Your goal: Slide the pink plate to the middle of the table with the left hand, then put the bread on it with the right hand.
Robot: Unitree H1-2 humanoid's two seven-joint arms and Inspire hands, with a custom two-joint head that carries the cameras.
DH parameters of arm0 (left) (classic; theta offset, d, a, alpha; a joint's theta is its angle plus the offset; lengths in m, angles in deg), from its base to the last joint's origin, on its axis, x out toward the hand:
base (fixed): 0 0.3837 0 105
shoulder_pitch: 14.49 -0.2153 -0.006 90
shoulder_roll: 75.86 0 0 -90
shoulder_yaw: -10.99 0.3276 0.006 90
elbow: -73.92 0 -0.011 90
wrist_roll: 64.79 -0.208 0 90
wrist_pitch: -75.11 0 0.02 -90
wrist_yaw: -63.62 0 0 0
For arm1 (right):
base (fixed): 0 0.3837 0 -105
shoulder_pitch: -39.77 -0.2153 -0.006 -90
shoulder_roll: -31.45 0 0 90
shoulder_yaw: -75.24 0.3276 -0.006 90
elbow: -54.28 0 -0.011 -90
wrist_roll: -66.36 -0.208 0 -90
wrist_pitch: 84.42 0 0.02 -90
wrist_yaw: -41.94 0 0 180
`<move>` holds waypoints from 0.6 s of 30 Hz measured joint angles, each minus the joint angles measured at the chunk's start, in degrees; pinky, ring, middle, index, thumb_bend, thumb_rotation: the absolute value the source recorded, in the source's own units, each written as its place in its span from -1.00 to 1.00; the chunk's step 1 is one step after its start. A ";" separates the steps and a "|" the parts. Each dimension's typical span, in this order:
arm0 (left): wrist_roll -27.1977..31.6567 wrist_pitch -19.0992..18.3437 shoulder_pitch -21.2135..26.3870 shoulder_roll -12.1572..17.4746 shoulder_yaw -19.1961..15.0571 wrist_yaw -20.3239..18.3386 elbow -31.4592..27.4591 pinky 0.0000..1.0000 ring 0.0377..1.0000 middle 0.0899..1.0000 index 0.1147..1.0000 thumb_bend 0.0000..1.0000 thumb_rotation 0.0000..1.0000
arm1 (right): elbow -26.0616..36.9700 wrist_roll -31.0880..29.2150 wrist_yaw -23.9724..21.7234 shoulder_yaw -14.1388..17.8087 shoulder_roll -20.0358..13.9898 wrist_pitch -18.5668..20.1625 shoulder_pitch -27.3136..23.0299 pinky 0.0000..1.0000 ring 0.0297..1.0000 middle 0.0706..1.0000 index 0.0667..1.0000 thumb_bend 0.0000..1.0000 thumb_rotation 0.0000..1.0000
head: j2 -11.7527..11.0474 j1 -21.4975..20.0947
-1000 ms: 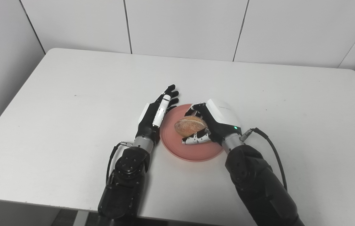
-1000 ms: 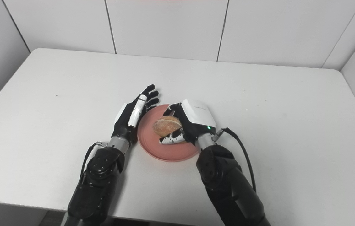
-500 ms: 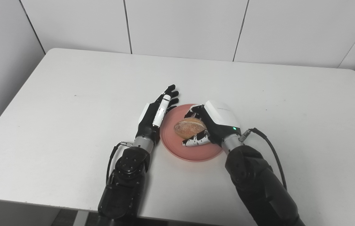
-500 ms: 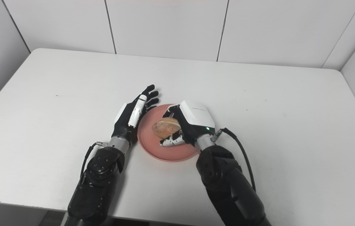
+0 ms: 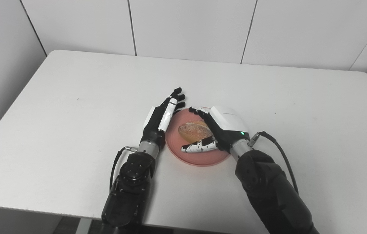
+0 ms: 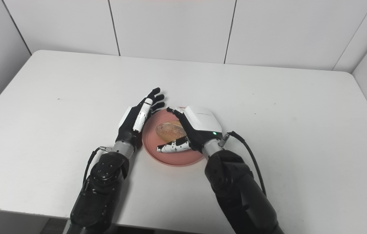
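The pink plate [image 5: 199, 157] is sitting on the white desk [image 5: 73, 107], near its middle and toward the front edge, with both arms coming in on either side of it. The bread [image 5: 193, 130], a brown crusty roll, is lying on the plate, on the half nearer the left hand.

The right hand [image 5: 217, 131] is reaching over the plate from the right, its white back facing up. Its fingers [image 5: 199, 112] are still bent, reaching past the far side of the bread and its thumb [image 5: 198, 148] is lying along the near side, so the hand is spread apart around the roll rather than clamped on it. Whether the palm is touching the crust is hard to tell from here.

The left hand [image 5: 160, 118] is standing on edge just beside the plate's left rim, palm turned toward the plate, fingers extended and slightly fanned, pointing away from the robot. It is holding nothing. Its fingertips [image 6: 156, 97] are reaching just past the plate's far left edge; contact with the rim cannot be made out.
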 measured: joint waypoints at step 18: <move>0.28 0.06 -0.13 -0.09 -0.32 -0.11 -0.10 0.80 0.79 0.79 0.78 -0.26 1.00 | 4.69 -2.64 2.26 4.19 -1.71 -3.31 2.23 0.73 0.88 0.90 0.91 0.84 0.09 | -0.70 -1.23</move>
